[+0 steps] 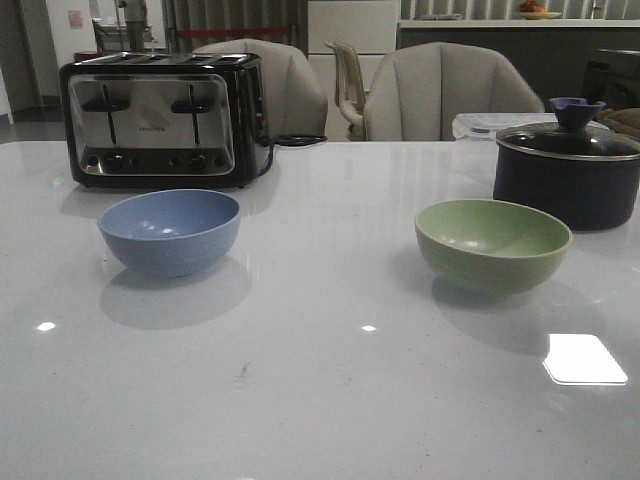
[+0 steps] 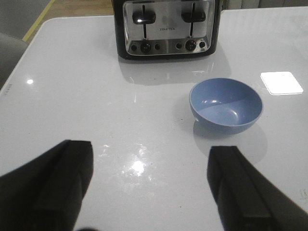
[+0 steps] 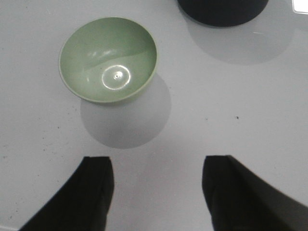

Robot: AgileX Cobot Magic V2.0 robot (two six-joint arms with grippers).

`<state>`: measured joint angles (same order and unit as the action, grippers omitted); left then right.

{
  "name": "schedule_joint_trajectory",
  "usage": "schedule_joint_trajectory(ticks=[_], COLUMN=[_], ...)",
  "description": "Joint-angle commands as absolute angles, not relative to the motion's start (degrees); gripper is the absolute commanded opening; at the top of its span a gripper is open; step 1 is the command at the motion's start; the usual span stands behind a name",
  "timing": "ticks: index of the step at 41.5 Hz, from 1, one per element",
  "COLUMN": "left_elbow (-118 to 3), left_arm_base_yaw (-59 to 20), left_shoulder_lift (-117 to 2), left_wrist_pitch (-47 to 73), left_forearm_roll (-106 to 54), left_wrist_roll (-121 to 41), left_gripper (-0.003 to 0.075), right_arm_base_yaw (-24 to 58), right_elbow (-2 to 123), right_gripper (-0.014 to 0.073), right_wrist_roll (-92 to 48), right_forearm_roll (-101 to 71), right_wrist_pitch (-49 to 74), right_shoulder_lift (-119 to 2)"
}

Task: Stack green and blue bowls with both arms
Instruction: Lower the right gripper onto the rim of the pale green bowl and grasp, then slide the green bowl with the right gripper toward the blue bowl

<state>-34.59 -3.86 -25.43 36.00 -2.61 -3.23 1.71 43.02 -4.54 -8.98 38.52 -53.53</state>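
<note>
Bowls sit well apart on the white worktop (image 1: 320,400): the blue bowl (image 1: 170,231) near the toaster (image 1: 160,118), the green bowl (image 1: 492,242) beside the lidded pot (image 1: 568,170). Both hold nothing. My left end effector (image 2: 151,185) and right end effector (image 3: 156,192) are spread apart, gripping nothing.

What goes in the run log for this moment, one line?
phase: pre-grasp | left gripper: open, empty | right gripper: open, empty | blue bowl: upright, left | green bowl: upright, right | stacked: no
</note>
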Motion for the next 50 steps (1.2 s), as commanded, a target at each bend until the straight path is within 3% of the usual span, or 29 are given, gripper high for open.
schedule_joint_trajectory(ticks=[1, 4, 5, 25, 37, 50], left_elbow=[-36.17, -36.17, -36.17, -36.17, -36.17, -36.17], left_arm_base_yaw=[-3.87, -3.87, -3.87, -3.87, -3.87, -3.87], left_shoulder_lift=[-26.13, -26.13, -26.13, -26.13, -26.13, -26.13], left_wrist_pitch=[31.21, 31.21, 31.21, 31.1, 31.1, 31.1], left_forearm_roll=[-3.08, -3.08, -3.08, -3.08, -3.08, -3.08], left_wrist_roll=[-3.05, -3.05, -3.05, -3.05, -3.05, -3.05], left_gripper=[0.0554, 0.0554, 0.0554, 0.0554, 0.0554, 0.0554], right_arm_base_yaw=[1.6, 1.6, 1.6, 1.6, 1.6, 1.6], right_elbow=[47.93, 50.1, 61.13, 77.09, 78.96, 78.96], right_gripper=[0.0516, 0.0516, 0.0516, 0.0503, 0.0225, 0.003], right_wrist_roll=[-5.08, -5.08, -5.08, -5.08, -5.08, -5.08], right_forearm_roll=[-10.91, -11.51, -13.51, -13.51, -13.51, -13.51], right_wrist_pitch=[34.45, 34.61, 35.58, 36.88, 38.64, 40.58], right_shoulder_lift=[-58.27, -62.2, -82.17, -106.69, -108.49, -108.25])
